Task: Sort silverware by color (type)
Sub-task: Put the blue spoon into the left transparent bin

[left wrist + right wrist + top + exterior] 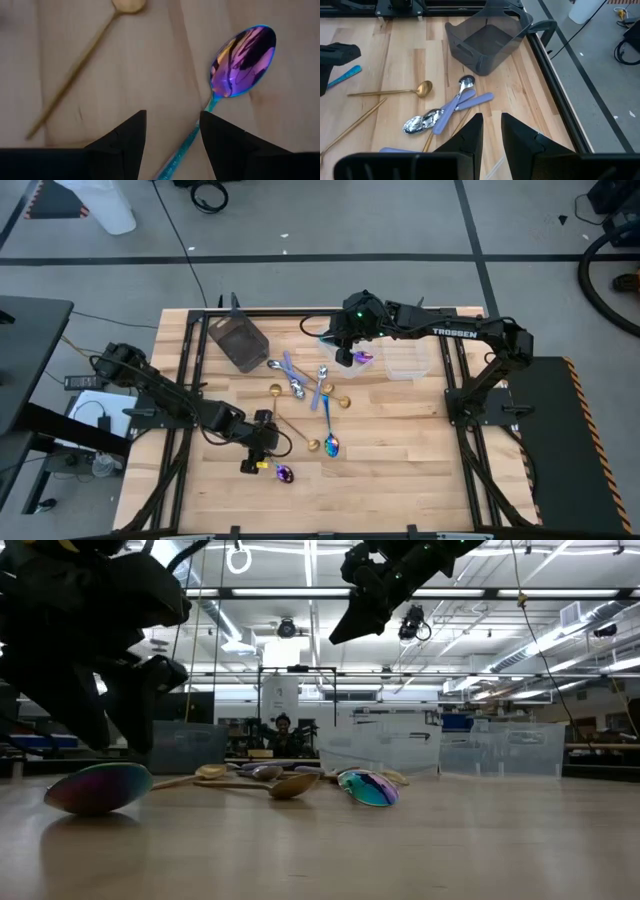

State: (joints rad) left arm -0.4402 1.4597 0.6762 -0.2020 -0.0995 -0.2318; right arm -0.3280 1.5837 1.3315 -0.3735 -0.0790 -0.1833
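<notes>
An iridescent blue-purple spoon [244, 60] with a teal handle [186, 146] lies flat on the wooden table near its front edge. My left gripper [172, 114] hangs open just above it, one finger on either side of the handle, and I see no touch in the low view [120, 710]. More silverware lies mid-table: gold spoons [340, 402], silver spoons [298, 388] and another iridescent one [331, 445]. My right gripper [345, 358] hovers high near the clear tubs, its fingers [470, 137] a narrow gap apart with nothing between them.
A dark plastic tub [238, 340] stands tilted at the far left of the table. Clear tubs [405, 360] stand at the far right, with something purple [363, 357] inside the left one. A gold spoon [75, 65] lies close beside the left gripper.
</notes>
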